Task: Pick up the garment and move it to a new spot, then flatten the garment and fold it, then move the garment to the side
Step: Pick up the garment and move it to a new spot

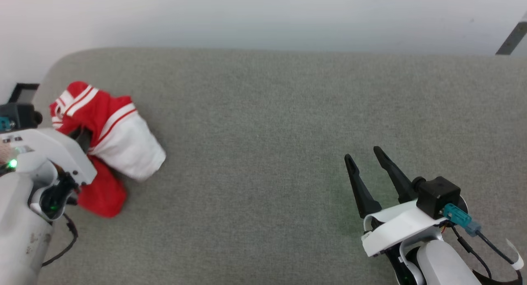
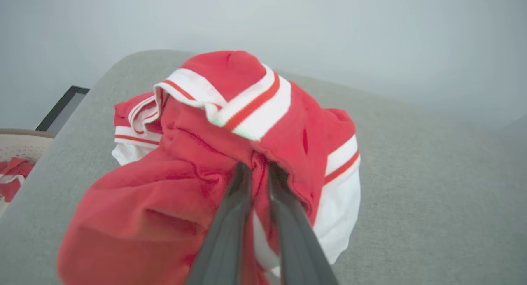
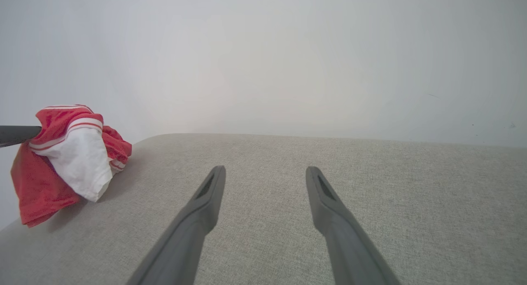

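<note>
The garment (image 1: 111, 132), a crumpled red shirt with white sleeves and red-and-white striped trim, is bunched at the left end of the grey padded table (image 1: 267, 112). In the left wrist view my left gripper (image 2: 259, 169) has its two dark fingers pinched together on a red fold of the garment (image 2: 197, 153). The right wrist view shows the garment (image 3: 70, 161) hanging in a bundle from a dark finger at the left edge, its lower part draping to the surface. My right gripper (image 1: 362, 155) rests open over the table's right front, nothing between its fingers (image 3: 214, 194).
A pale woven basket (image 2: 20, 145) holding some red cloth stands beyond the table's left end, beside a dark frame (image 2: 61, 108). A white wall runs behind the table. A grey slanted bar (image 1: 512, 38) shows at the far right.
</note>
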You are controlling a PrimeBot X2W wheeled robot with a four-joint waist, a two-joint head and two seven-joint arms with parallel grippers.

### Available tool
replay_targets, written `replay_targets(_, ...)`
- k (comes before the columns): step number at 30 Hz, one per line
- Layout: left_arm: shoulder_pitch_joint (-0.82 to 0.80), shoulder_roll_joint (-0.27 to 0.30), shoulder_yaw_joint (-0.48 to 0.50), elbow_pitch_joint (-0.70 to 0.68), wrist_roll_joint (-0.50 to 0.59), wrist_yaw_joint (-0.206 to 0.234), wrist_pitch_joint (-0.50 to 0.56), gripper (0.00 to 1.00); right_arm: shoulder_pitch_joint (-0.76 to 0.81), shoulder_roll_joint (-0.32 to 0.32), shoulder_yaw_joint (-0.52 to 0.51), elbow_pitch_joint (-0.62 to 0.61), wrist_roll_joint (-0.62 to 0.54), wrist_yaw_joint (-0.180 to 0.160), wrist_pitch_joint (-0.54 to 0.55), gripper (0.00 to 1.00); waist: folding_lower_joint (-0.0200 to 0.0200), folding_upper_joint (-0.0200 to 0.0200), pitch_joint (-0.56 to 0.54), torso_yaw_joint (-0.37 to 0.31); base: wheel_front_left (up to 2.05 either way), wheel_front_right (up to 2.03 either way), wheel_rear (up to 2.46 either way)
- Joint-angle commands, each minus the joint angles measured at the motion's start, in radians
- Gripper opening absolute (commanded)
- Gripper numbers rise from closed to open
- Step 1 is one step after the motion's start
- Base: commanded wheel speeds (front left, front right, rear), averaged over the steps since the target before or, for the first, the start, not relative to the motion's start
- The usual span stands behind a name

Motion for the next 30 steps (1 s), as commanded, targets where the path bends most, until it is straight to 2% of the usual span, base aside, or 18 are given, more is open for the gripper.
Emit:
replay_targets(1,0.010,0.011,-0.021,-0.047,-0.029,-0.004,-0.022,0.00,0.020,0.005,-0.009,-0.003,0.012,0.000,-0.001,1.00,0.0000,0.0000,-0.041,0.013,0.00,0.00,0.00)
replay_targets(7,0.009,0.029,-0.109,-0.263,-0.117,-0.004,-0.034,0.00,0.048,0.015,-0.056,-0.015,0.022,0.000,-0.001,1.00,0.0000,0.0000,-0.077,-0.012,0.00,0.00,0.00)
replay_targets(12,-0.003,0.037,-0.192,-0.516,-0.196,-0.004,-0.007,0.00,0.075,0.021,-0.116,-0.037,0.028,0.000,-0.001,1.00,0.0000,0.0000,-0.078,-0.054,0.00,0.00,0.00)
replay_targets(14,-0.008,0.044,-0.210,-0.561,-0.199,-0.004,-0.003,0.00,0.080,0.022,-0.127,-0.041,0.027,0.000,-0.001,1.00,0.0000,0.0000,-0.076,-0.065,0.00,0.00,0.00)
replay_targets(19,-0.039,0.020,-0.290,-0.725,-0.236,-0.003,0.026,0.00,0.094,0.026,-0.191,-0.069,0.033,0.000,-0.001,1.00,0.0000,0.0000,-0.054,-0.128,0.00,0.00,0.00)
replay_targets(24,-0.092,-0.067,-0.388,-0.746,-0.238,-0.003,0.057,0.00,0.098,0.032,-0.266,-0.107,0.044,0.000,-0.001,1.00,0.0000,0.0000,-0.011,-0.191,0.00,0.00,0.00)
replay_targets(30,-0.182,-0.212,-0.516,-0.615,-0.235,-0.003,0.087,0.00,0.087,0.037,-0.324,-0.139,0.067,0.000,-0.001,1.00,0.0000,0.0000,0.058,-0.279,0.00,0.00,0.00)
